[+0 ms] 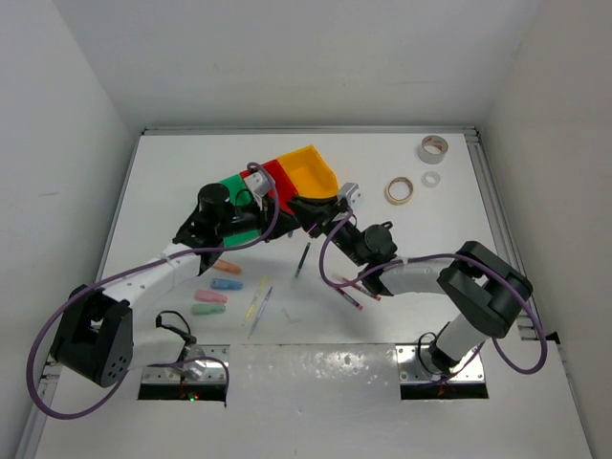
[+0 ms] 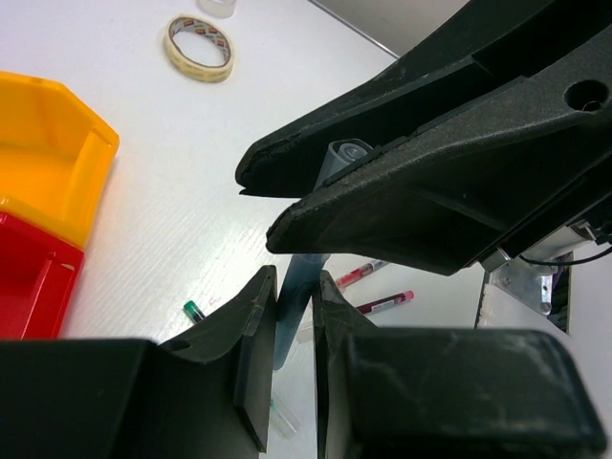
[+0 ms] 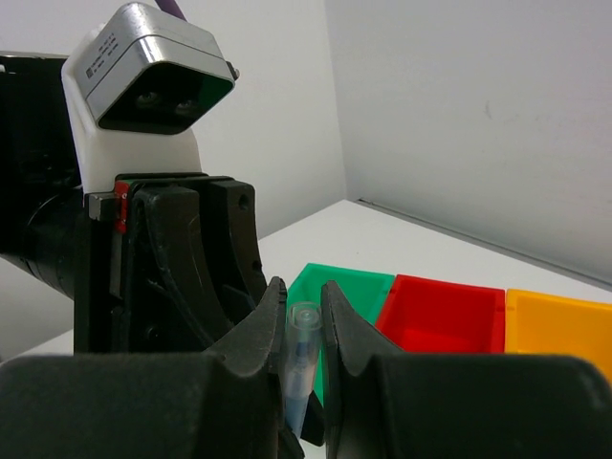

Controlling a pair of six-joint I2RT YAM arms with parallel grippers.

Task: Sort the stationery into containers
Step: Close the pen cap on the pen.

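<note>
From above, my left gripper (image 1: 279, 204) and right gripper (image 1: 311, 215) meet nose to nose just in front of the joined row of small open plastic bins: green bin (image 1: 234, 185), red bin (image 1: 280, 172) and yellow-orange bin (image 1: 314, 172). From here I cannot see what sits between the claws. Four chunky pastel pieces (image 1: 220, 289) lie near the left arm. Two red pens (image 1: 356, 295) lie under the right arm.

In the left wrist view, a slim blue pen with a clear cap (image 2: 295, 287) stands nearly upright between my left fingers (image 2: 256, 335). They press on its barrel from both sides. The right gripper (image 2: 256, 203) reaches in from the upper right. Its two black fingers are drawn together on the capped top of the same pen, so both claws pinch it, left low and right high. Beyond it, a tan tape roll (image 2: 199, 48) lies flat on the white table (image 2: 191, 172), well apart from the pen.

In the right wrist view, the clear cap pokes up between my right fingers (image 3: 258, 325), which hold it snugly. The left claw faces me directly opposite, its grey wrist camera (image 3: 143, 76) above. I cannot see its grip on the pen from here. Behind the pen, the green bin is nearest, then red, then yellow-orange.
</note>
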